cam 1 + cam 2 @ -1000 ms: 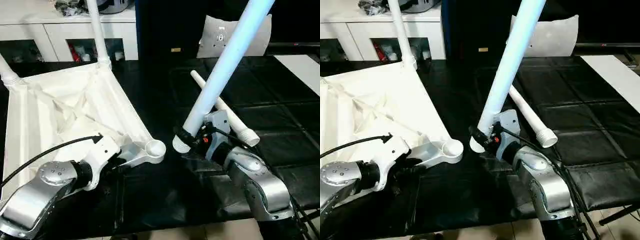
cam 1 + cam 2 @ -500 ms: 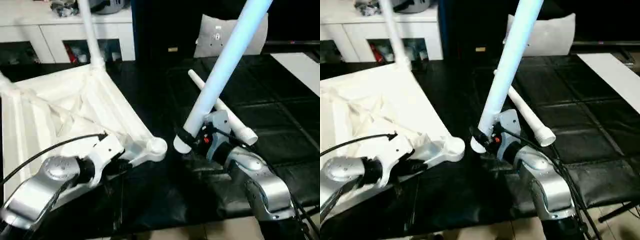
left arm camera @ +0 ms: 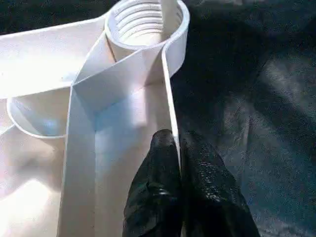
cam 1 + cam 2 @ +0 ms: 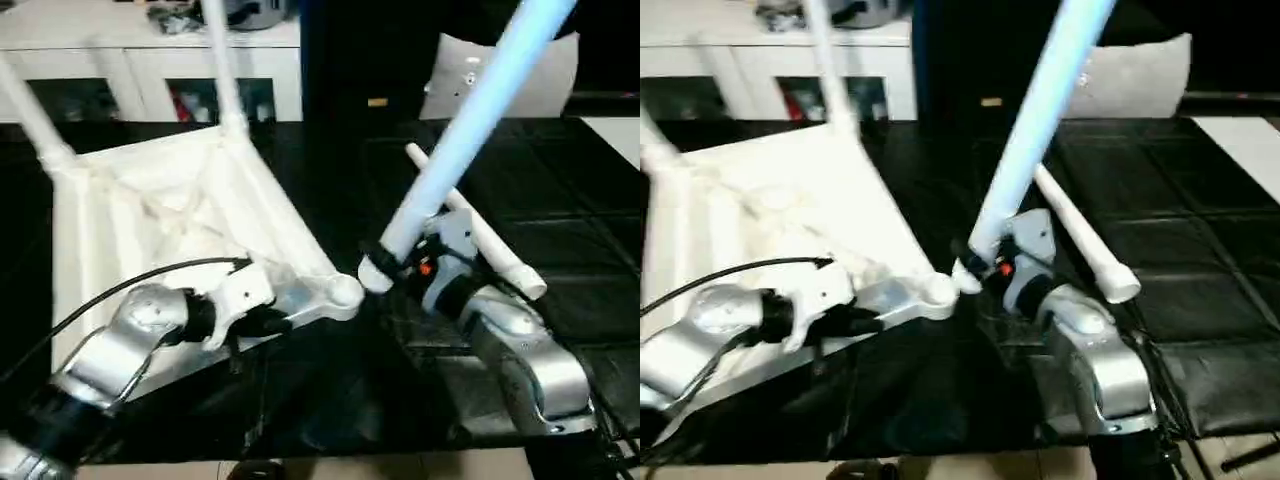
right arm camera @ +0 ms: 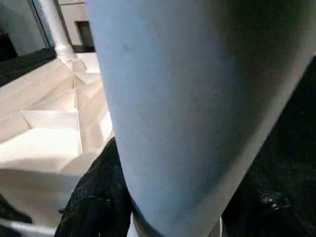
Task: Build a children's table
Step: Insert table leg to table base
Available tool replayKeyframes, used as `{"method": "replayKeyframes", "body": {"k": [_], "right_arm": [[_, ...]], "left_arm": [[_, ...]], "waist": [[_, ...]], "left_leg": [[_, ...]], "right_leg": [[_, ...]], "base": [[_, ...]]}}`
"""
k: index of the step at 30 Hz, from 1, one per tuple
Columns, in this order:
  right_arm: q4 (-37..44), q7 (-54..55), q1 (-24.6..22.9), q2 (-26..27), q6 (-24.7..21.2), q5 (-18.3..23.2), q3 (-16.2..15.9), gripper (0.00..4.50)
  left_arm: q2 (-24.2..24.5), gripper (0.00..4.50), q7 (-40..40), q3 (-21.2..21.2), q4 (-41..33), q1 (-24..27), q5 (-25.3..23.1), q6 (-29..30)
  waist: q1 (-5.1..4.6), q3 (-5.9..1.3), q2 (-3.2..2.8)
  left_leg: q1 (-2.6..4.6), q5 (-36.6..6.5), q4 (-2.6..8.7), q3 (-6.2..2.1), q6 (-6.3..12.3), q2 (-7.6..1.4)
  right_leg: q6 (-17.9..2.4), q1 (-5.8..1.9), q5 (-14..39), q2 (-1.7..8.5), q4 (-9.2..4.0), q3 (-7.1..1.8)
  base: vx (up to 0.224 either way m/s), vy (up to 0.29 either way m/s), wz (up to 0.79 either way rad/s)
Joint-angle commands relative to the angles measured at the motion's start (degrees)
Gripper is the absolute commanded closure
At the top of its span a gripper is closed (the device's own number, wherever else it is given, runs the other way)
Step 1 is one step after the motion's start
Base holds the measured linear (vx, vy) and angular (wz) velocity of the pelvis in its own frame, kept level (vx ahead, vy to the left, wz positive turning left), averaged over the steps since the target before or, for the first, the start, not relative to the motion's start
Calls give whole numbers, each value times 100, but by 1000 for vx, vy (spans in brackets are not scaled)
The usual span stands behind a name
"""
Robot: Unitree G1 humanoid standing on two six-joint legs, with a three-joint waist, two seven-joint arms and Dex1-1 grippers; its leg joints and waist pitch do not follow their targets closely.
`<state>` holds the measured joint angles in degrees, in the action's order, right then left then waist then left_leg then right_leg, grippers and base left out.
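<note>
The children's table top lies upside down, ribbed side up. Two white legs stand in its far corner sockets. The near corner socket is empty and shows its inner thread. My left gripper is shut on the top's thin side wall, a little left of that socket. My right gripper is shut on a third leg near its lower end. That leg tilts up and to the right, its end just right of the empty socket. A fourth leg lies on the black mat behind my right gripper.
A white cabinet with shelves runs along the back left. A white cushion leans at the back right. Black padded mat covers the surface. A white panel lies at the far right.
My left gripper has closed on the table top's side wall and sits about as far from the near socket as before. The right gripper still holds the tilted leg. The camera has shifted.
</note>
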<state>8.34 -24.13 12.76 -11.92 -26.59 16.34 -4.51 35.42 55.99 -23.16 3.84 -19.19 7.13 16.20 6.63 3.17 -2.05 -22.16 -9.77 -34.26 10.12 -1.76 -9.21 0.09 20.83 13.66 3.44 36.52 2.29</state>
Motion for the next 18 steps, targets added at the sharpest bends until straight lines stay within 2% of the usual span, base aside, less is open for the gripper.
{"method": "replayKeyframes", "body": {"k": [1,2,3,6,7,9,11,12,13,15,17,18], "right_arm": [[22,58,96,17,131,6,138,259],[22,58,96,17,131,6,138,259],[28,82,113,30,141,7,172,259],[39,105,106,33,154,-4,198,259],[44,114,96,35,162,-12,209,259],[51,121,80,33,169,-14,210,259],[75,134,72,36,155,-8,200,259],[87,139,59,34,152,-21,173,259],[91,141,55,37,149,-26,163,259],[94,149,48,62,135,-18,159,259],[97,145,43,64,131,-25,149,259],[101,140,42,58,122,-27,143,259]], "left_arm": [[-173,450,404,-339,-43,-175,27,-480],[-173,450,404,-339,-43,-175,27,-480],[-281,450,516,-339,96,-204,29,-691],[-349,450,605,-373,216,-267,-21,-863],[-387,450,628,-403,361,-348,-96,-987],[-425,450,623,-416,549,-446,-196,-1132],[-441,450,541,-359,677,-504,-245,-1131],[-407,450,323,-361,875,-580,-470,-1209],[-383,450,216,-361,996,-621,-602,-1266],[-363,450,-20,-272,1216,-661,-779,-1334],[-406,450,-160,-167,1313,-668,-796,-1352],[-451,450,-198,-73,1332,-660,-726,-1297]], "waist": [[-73,-358,-49],[-68,-359,-45],[-74,-357,-69],[-66,-378,-57],[-65,-372,-98],[-73,-372,-63],[-92,-370,-72],[-109,-378,-83],[-126,-378,-57],[-157,-371,-65],[-197,-365,-60],[-225,-357,-33]], "left_leg": [[208,-1623,475,-168,-427,-384],[211,-1616,475,-165,-424,-384],[201,-1596,473,-166,-425,-377],[179,-1447,466,-164,-385,-383],[174,-1459,463,-169,-382,-378],[180,-1504,461,-162,-379,-376],[170,-1533,471,-171,-395,-383],[154,-1476,466,-177,-390,-378],[155,-1450,464,-176,-370,-375],[143,-1438,460,-177,-339,-369],[146,-1507,458,-178,-334,-369],[142,-1518,463,-175,-324,-374]], "right_leg": [[-906,-40,960,487,-482,-307],[-900,-34,941,486,-481,-309],[-898,-35,887,482,-489,-306],[-930,-64,661,489,-458,-303],[-938,-62,688,495,-456,-298],[-920,-68,782,497,-478,-304],[-923,-81,853,502,-472,-299],[-926,-94,751,496,-469,-294],[-937,-95,658,489,-459,-292],[-957,-101,681,495,-459,-290],[-986,-103,819,500,-472,-291],[-1003,-106,889,499,-477,-291]], "base": [[0,0,0],[0,0,0],[0,0,0],[0,0,0],[0,0,0],[0,0,0],[0,0,0],[0,0,0],[0,0,0],[0,0,0],[0,0,0],[0,0,0]]}}
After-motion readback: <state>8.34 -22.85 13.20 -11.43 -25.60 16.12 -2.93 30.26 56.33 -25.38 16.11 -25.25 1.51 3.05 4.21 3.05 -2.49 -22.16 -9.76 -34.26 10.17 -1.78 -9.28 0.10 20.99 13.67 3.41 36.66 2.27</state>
